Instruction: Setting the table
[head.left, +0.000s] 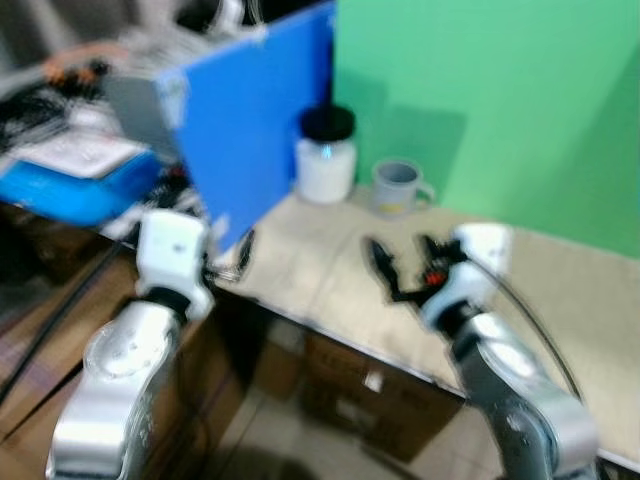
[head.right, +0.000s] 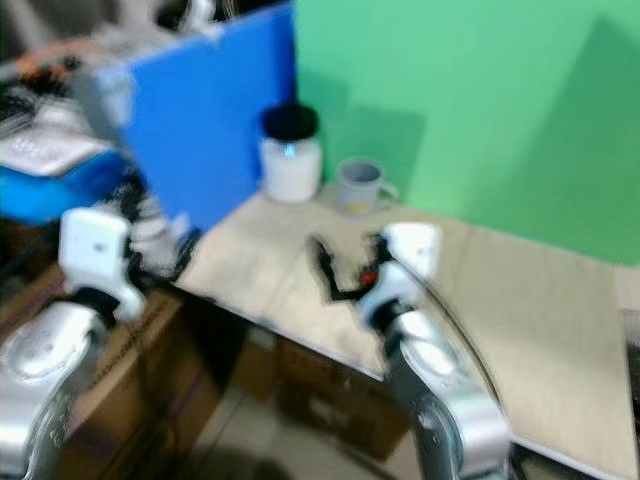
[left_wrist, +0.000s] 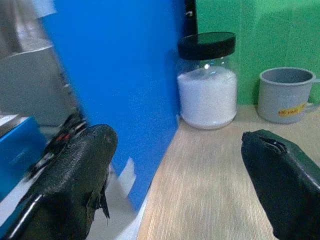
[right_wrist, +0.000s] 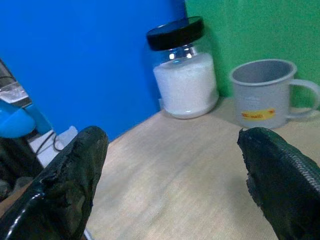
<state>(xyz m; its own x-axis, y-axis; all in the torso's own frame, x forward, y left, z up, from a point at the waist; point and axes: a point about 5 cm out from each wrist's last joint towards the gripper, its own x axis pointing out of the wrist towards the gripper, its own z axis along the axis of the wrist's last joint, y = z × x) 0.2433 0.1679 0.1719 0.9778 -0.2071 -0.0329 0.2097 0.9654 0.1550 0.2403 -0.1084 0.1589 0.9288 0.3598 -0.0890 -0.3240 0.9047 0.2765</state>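
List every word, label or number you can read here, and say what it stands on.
None can be read.
Grey mug: a yellow sticker with red print, too blurred to read.
Jar of white powder with a black lid: no label seen.

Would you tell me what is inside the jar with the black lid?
The jar holds a white powder or granules filling most of it, with a clear gap beneath the black lid. What the substance is cannot be told.
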